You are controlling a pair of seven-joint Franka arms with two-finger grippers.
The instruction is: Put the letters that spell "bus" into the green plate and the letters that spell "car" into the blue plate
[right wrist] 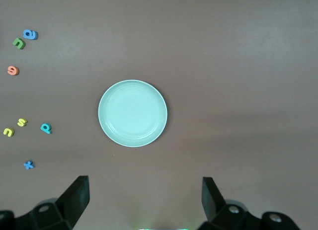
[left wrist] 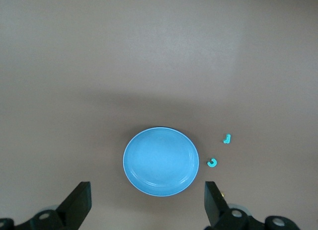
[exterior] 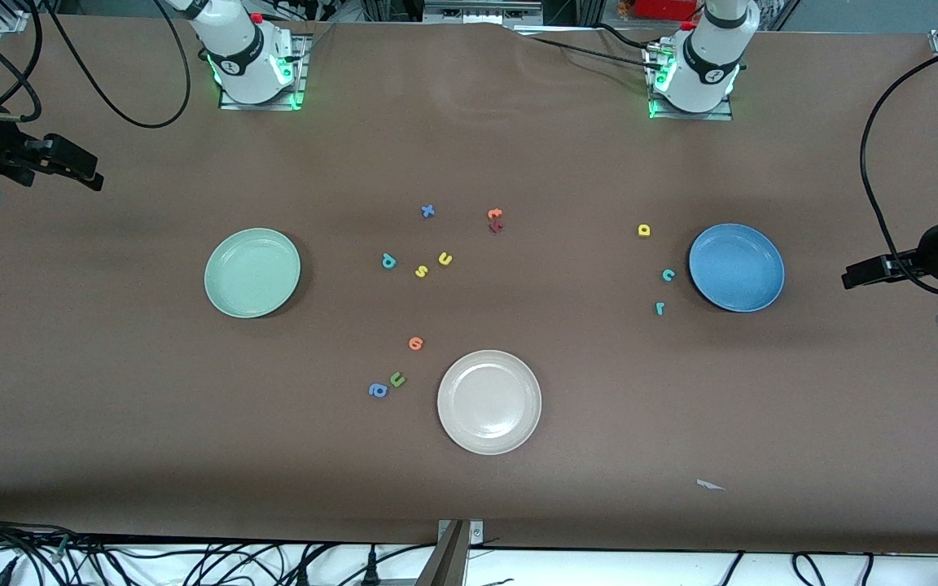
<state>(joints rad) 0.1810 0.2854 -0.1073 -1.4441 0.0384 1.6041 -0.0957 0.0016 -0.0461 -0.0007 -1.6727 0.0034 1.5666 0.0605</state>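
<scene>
On table (exterior: 111,456), toward right arm's end: green plate (exterior: 252,272), bare. Toward left arm's end: blue plate (exterior: 736,267), also bare. Between plates, near mid-table: teal "b" (exterior: 388,260), yellow "s" (exterior: 421,271), yellow "u" (exterior: 445,259), close together, none in a plate. Just beside blue plate: teal "c" (exterior: 668,275), teal "r" (exterior: 659,308) nearer front camera than "c", yellow "a" (exterior: 644,230) farther from it. Elsewhere: blue "x" (exterior: 428,212), orange letter (exterior: 495,215) touching dark red letter (exterior: 496,227), orange "e" (exterior: 415,343), olive "u" (exterior: 396,379) beside blue "a" (exterior: 378,391), cream plate (exterior: 489,401) nearest front camera, white scrap (exterior: 710,485).

Right gripper (right wrist: 144,195): high up near right arm's end of table, looking down on green plate, fingers spread wide, holding nothing. Left gripper (left wrist: 146,200): high up near left arm's end, looking down on blue plate, fingers wide apart, holding nothing.
</scene>
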